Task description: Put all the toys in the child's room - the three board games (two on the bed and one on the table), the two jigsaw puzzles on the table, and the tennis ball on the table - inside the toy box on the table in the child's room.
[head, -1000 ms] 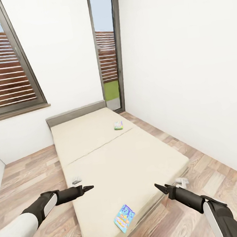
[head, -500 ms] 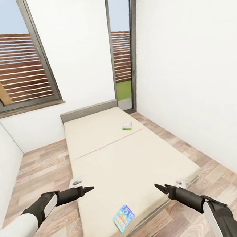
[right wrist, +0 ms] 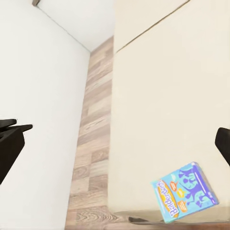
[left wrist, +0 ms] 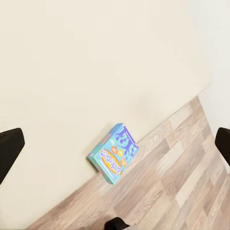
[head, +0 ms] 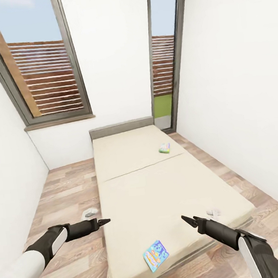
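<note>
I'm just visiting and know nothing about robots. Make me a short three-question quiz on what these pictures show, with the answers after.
1. True or false: both board games lie on the bed.
2. Which game is nearer the robot? A) the blue board game B) the green-bordered board game
3. Fill in: the left gripper and right gripper are holding ____.

Key:
1. True. The blue one sits near the foot edge, the green-bordered one up toward the grey headboard.
2. A.
3. Nothing; both hang above the bed, apart from the games.
</note>
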Available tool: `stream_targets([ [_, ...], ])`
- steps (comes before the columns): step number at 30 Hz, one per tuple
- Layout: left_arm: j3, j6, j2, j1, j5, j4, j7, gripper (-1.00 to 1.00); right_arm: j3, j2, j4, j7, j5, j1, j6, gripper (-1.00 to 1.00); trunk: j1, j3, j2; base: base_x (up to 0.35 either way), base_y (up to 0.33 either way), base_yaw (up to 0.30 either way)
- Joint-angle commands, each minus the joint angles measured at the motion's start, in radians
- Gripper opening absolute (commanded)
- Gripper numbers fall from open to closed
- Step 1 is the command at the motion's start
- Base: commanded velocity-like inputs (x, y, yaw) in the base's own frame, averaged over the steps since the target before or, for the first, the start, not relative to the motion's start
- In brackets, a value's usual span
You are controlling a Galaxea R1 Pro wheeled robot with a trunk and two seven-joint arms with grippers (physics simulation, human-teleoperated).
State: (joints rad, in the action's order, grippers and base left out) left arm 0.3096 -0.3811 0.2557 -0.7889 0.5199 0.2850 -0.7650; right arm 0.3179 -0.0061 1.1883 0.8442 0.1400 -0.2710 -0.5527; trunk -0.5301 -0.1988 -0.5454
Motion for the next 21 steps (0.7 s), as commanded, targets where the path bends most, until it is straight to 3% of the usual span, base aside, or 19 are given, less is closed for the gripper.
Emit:
stream_targets([
  [1, 0.005, -0.009, 0.000, -0.001, 0.009, 0.000, 0.000, 1.00, 0.001, 0.000, 0.001, 0.001, 0.006, -0.001, -0.007, 1.00, 0.000, -0.001, -0.002, 0.000, -0.003, 0.270],
  [21, 0.006, -0.009, 0.000, -0.001, 0.009, 0.000, 0.000, 1.00, 0.001, 0.000, 0.001, 0.001, 0.006, -0.001, -0.007, 1.00, 0.000, 0.009, -0.002, 0.000, -0.001, 0.270],
])
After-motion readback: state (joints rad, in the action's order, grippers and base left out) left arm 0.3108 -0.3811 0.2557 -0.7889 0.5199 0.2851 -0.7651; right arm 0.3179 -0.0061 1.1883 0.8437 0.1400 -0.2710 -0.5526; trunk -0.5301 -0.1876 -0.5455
